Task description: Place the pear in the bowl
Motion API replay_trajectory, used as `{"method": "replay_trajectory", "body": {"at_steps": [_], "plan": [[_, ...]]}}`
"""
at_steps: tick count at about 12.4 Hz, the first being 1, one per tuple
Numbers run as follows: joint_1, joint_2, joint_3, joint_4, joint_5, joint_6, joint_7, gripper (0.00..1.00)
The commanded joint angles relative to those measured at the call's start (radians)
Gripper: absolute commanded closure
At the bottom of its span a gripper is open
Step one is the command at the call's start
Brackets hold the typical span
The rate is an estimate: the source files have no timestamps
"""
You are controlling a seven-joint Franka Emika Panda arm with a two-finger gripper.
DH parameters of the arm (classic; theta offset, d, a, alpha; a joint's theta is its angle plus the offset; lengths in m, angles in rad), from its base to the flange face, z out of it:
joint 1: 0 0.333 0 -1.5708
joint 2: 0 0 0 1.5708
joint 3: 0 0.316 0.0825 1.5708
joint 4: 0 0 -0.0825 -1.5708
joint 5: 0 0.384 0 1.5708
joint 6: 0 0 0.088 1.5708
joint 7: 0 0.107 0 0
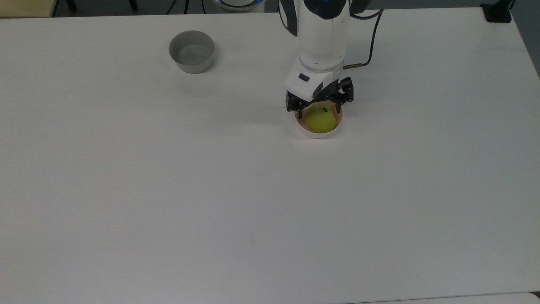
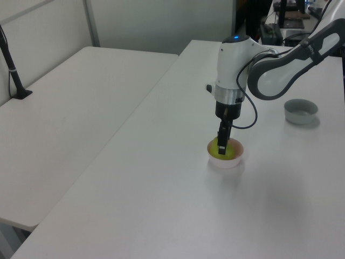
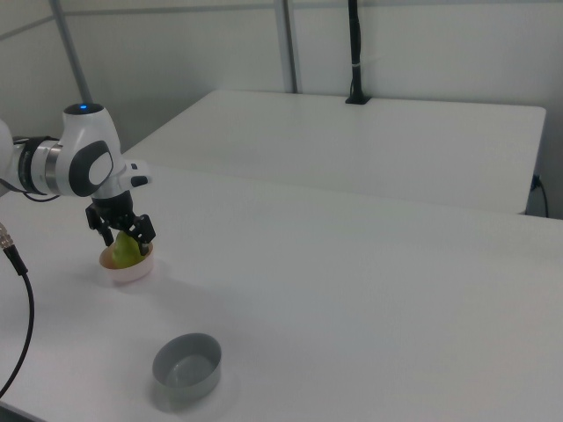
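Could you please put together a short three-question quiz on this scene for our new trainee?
1. True or false: the pear lies inside the pink bowl.
2. How does the pincer stand over the pear? A) shut on it B) open, one finger on either side C) resting on the table
3. In the top view, on which side of the pink bowl does the grey bowl stand?

Key
1. True.
2. B: the fingers are spread apart above the bowl's rim, and the pear sits free between them.
3. On the top view's left, farther up the picture, well apart from the pink bowl.
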Motion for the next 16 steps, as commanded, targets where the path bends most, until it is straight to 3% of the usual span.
{"method": "replay_trajectory", "body": {"at_steps": [1,6,10,16], "plan": [[-0.013,-0.042,-0.003,0.062,-0.029,-0.136,0.082,0.0],[-0.069,-0.136,-0.003,0.142,-0.058,-0.366,0.083,0.0],[-0.229,-0.24,0.06,0.182,-0.064,-0.5,0.082,0.0],[-0.358,-0.309,0.065,0.263,-0.09,-0.652,0.071,0.0]]}}
